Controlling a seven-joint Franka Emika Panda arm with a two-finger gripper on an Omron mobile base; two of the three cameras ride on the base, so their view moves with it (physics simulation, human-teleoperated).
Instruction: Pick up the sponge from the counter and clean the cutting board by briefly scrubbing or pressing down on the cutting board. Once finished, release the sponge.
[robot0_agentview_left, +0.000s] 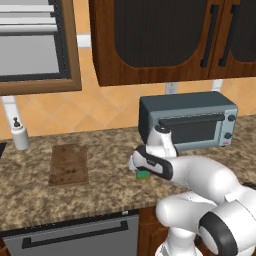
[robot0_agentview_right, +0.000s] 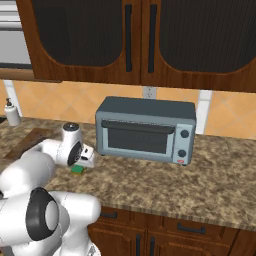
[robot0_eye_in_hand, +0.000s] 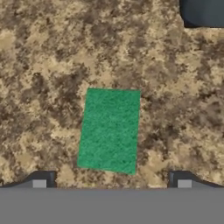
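End effector (robot0_eye_in_hand: 111, 183) hangs directly above the sponge (robot0_eye_in_hand: 110, 130), fingers spread wide on both sides of it, holding nothing. Sponge lies flat on the bench (robot0_eye_in_hand: 52, 65), in front of the oven (robot0_agentview_left: 189, 121). Board (robot0_agentview_left: 68, 164) lies well apart, to the left.

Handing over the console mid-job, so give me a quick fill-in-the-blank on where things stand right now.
1. The end effector hangs over the sponge with its jaws ____.
2. The sponge lies on the ____, not on the cutting board.
3. The grey appliance behind the arm is a toaster ____.
4. In the left base view the cutting board lies to the ____ of the sponge.

Missing words: open; counter; oven; left
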